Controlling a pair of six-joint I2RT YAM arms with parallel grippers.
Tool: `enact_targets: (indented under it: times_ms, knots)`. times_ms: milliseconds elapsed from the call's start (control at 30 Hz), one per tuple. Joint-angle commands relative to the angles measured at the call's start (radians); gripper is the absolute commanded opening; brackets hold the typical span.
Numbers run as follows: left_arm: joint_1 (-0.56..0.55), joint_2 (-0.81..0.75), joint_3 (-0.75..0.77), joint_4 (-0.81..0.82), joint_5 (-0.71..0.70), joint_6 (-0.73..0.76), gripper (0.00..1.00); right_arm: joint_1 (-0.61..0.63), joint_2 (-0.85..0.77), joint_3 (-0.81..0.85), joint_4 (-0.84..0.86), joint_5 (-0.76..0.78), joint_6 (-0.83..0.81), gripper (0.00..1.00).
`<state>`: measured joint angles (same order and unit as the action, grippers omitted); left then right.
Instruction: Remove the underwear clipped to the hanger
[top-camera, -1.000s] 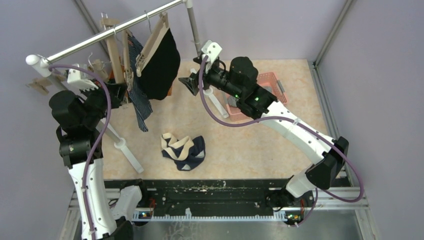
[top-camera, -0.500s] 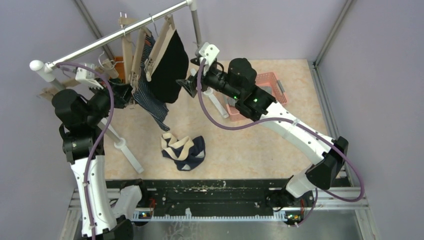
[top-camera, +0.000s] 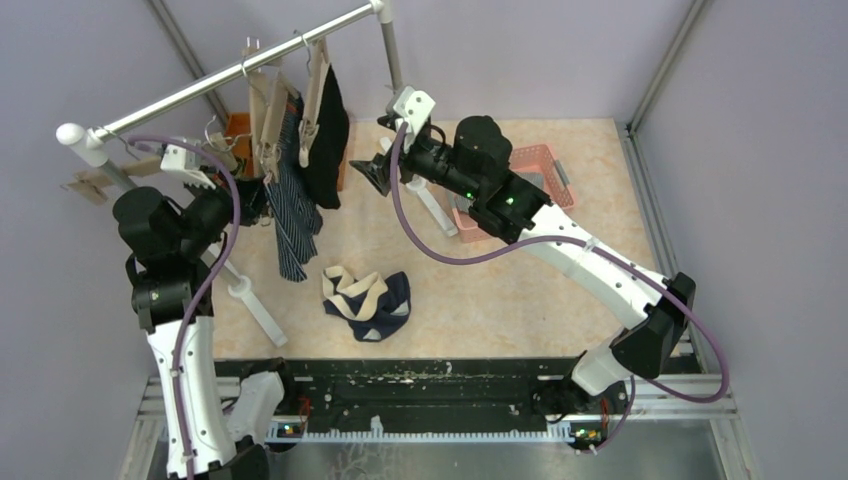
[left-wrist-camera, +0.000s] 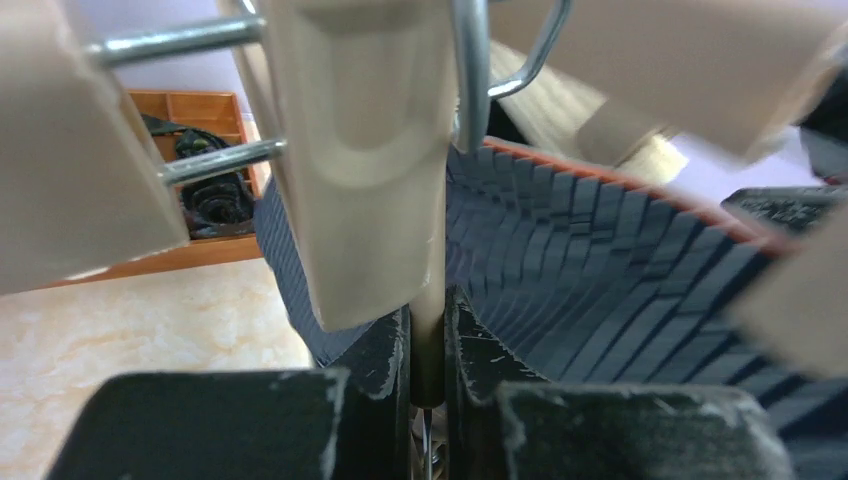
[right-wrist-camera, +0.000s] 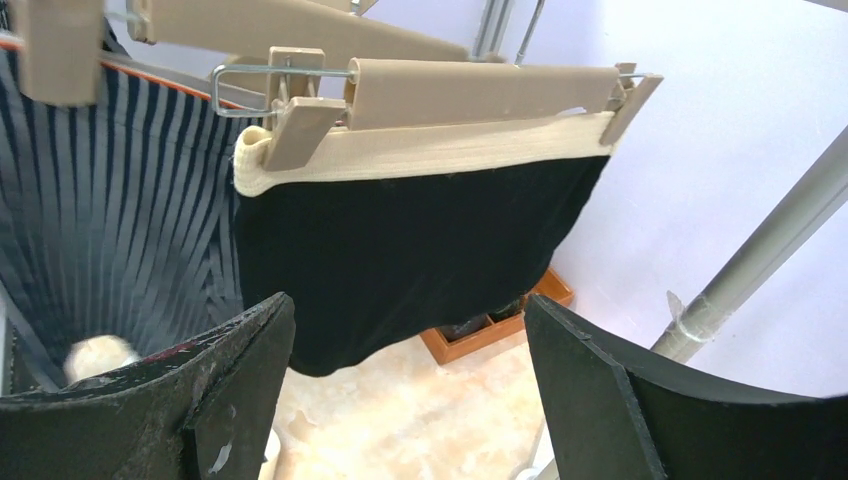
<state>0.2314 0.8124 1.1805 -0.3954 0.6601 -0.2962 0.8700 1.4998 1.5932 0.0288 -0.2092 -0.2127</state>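
Note:
Several wooden clip hangers (top-camera: 268, 100) hang on the metal rail (top-camera: 200, 85). Navy-striped underwear (top-camera: 290, 205) hangs from one, black underwear (top-camera: 328, 140) with a beige waistband from the rightmost one. My left gripper (top-camera: 260, 195) is shut on a beige clip (left-wrist-camera: 428, 340) of the striped pair's hanger; the striped cloth (left-wrist-camera: 610, 260) fills that view. My right gripper (top-camera: 372, 172) is open and empty, just right of and below the black underwear (right-wrist-camera: 420, 235), apart from it. Its clip (right-wrist-camera: 295, 130) grips the waistband. Another navy and beige underwear (top-camera: 366, 300) lies on the table.
An orange wooden box (top-camera: 238, 128) with dark rolled socks (left-wrist-camera: 210, 195) stands behind the hangers. A pink basket (top-camera: 542, 160) sits at the right, behind my right arm. The rail's upright pole (right-wrist-camera: 760, 250) and white feet (top-camera: 255, 305) stand near the grippers.
The hangers and both garments swung right, then back and now hang straighter. My left gripper stayed at the striped pair's hanger and moved slightly right. My right gripper barely moved.

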Motion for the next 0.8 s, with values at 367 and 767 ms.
enact_targets:
  times_ms: [367, 767]
  knots:
    - [0.001, -0.298, -0.073, -0.236, 0.096, 0.210, 0.00, 0.010, 0.011, 0.053, 0.036, -0.056, 0.003, 0.84]
    - [0.000, -0.234, -0.028, -0.340, -0.192, 0.093, 0.00, 0.015, -0.019, 0.027, 0.028, -0.075, 0.025, 0.84]
